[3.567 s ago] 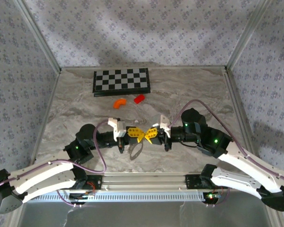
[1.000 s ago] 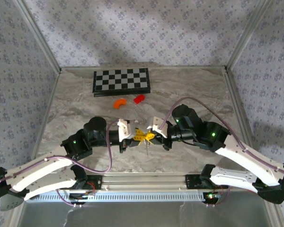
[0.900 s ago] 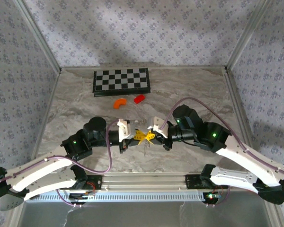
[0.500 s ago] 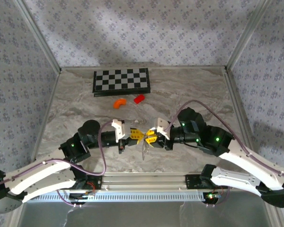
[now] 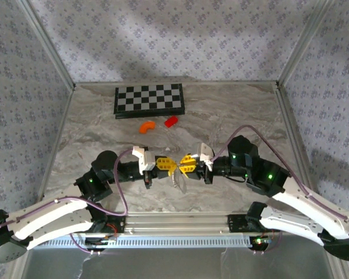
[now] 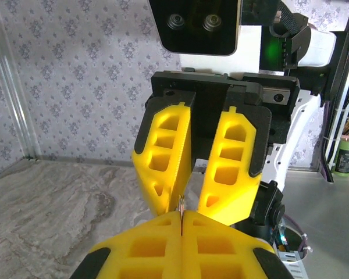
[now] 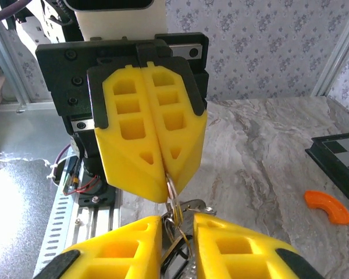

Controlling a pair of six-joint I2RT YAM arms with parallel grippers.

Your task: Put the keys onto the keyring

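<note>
Marbled grey table (image 5: 232, 116): smooth, stone-veined top, walled with floral-print panels.
Checkerboard (image 5: 149, 99): flat black-and-silver rectangle lying at the table's far side.
Left gripper (image 5: 170, 166): ribbed, hollow-celled yellow plastic fingers (image 7: 131, 133) clenched flat together on the keyring, well to the near side of the checkerboard.
Right gripper (image 5: 182, 165): matching yellow fingers (image 6: 163, 165) parted by a narrow gap, equally far on the checkerboard's near side, tip to tip with the left gripper.
Keyring (image 7: 170, 187): thin, pale silvery wire loop, its top pinched in the left gripper's tips, hanging clear of the table on the checkerboard's near side.
Orange piece (image 5: 146, 126): curved, just near of the checkerboard.
Red block (image 5: 171, 121): small, beside the checkerboard's near right corner.
Keys (image 7: 177, 225): small dark-and-silvery metal cluster dangling from the loop, in the gap between the right gripper's fingers. Contact with those fingers cannot be made out.
</note>
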